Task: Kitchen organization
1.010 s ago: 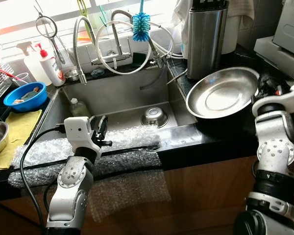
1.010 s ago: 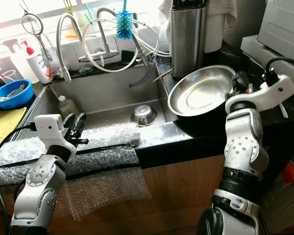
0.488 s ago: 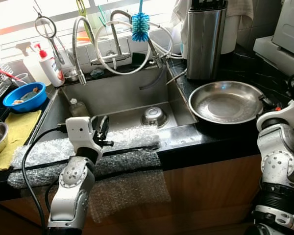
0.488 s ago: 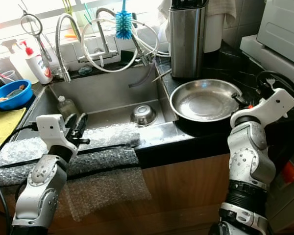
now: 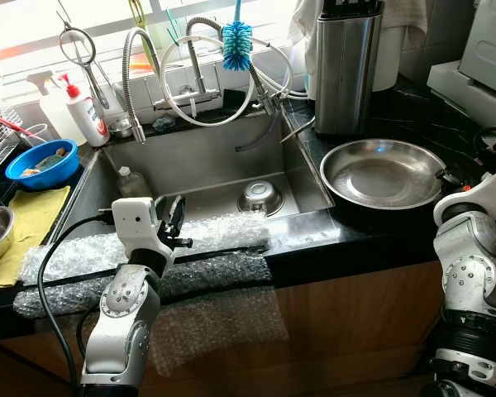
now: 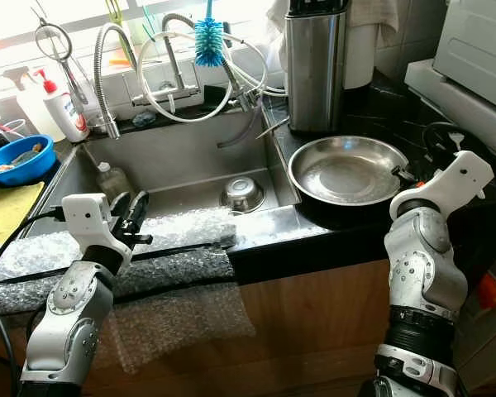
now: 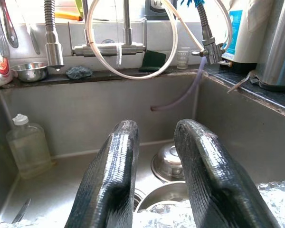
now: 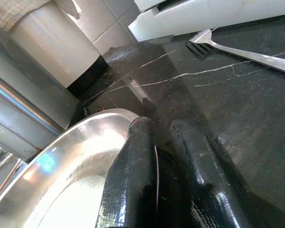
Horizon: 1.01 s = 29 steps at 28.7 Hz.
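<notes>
Evidently mid-task. One large steel pan (image 5: 382,172) lay flat on the black bench (image 5: 446,124) right of the sink (image 5: 198,161), just near of the tall steel canister (image 5: 345,66). The right end effector (image 8: 164,156) was at the pan's right rim (image 8: 133,116), one finger inside the lip and one outside, parted around it; judged as having set the pan down and let go.

The left end effector (image 7: 154,171) hovered over the sink's near edge, above the bubble wrap (image 5: 190,248) draped there, fingers parted with nothing between them.

Judged remaining: the sink's contents and the bench clutter on the left looked unsorted.

Count:
- steel pans on right bench: one
- small steel bowls in sink bottom: one upturned (image 5: 260,197), and one more upright, seen in the left wrist view (image 7: 164,197)
- clear bottle (image 5: 132,182) in sink, far left corner: one
- blue bowl (image 5: 41,163) on left bench: one
- soap pump bottle (image 5: 84,112): one
- blue bottle brush (image 5: 237,43) hanging on tap hoses: one
- yellow cloth (image 5: 21,227), left: one
- fork (image 8: 242,47) on right bench: one
</notes>
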Tool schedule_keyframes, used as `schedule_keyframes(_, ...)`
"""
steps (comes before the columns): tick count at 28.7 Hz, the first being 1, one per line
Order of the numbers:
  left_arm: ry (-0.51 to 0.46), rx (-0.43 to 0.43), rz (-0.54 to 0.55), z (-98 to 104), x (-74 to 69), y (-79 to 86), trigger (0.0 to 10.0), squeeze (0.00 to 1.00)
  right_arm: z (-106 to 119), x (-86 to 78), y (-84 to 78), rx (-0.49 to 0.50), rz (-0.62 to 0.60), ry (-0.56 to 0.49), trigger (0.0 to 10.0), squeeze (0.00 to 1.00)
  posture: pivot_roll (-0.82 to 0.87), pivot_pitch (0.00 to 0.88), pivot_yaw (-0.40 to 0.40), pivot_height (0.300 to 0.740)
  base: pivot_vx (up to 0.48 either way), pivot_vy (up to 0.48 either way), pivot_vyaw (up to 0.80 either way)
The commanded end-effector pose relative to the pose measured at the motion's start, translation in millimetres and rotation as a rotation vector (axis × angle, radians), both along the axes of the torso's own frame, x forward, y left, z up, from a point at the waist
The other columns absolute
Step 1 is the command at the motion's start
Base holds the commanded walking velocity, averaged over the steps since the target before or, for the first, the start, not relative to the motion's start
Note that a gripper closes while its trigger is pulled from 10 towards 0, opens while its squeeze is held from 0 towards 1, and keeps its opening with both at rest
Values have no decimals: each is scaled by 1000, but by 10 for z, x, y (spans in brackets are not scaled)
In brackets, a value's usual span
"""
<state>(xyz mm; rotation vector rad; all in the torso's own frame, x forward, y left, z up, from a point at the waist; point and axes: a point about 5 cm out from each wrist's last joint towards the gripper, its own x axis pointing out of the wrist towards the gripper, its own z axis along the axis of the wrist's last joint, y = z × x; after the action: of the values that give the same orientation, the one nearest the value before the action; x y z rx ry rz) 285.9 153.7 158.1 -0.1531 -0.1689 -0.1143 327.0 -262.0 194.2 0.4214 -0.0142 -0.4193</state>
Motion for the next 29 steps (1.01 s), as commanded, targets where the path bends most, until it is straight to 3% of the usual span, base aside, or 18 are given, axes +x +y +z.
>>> schedule_keyframes(1,-10,13,6,22,20,27,10000,0,21,21,62,-21,27,11,10000,1000,-108,0,174,740,0,0,0)
schedule_keyframes(5,-11,12,5,26,22,27,10000,0,97,11,54,-82,21,13,10000,1000,-107,0,175,740,0,0,0)
schedule_keyframes(6,-11,12,5,26,22,28,10000,0,124,11,60,-116,27,12,10000,384,-108,0,176,740,0,0,0)
schedule_keyframes(7,-11,12,5,26,22,28,10000,0,141,11,64,-138,31,11,10000,384,-108,0,176,740,0,0,0)
schedule_keyframes(8,-11,12,5,26,21,29,10000,0,175,15,81,-157,45,1,10000,0,-110,0,176,740,0,0,0)
schedule_keyframes(13,-11,11,3,28,21,26,10000,0,246,24,113,-173,71,-18,10000,0,-111,0,176,740,0,0,0)
schedule_keyframes(16,-10,8,2,30,23,21,10000,0,474,51,214,-222,179,-71,10000,0,-111,0,176,740,0,0,0)
schedule_keyframes(21,-9,9,4,27,32,25,10000,0,577,64,552,-424,555,-94,10000,0,-107,0,174,740,0,0,0)
schedule_keyframes(29,-2,9,3,18,30,37,10000,0,588,23,701,-526,756,-44,10000,0,-106,0,175,740,0,0,0)
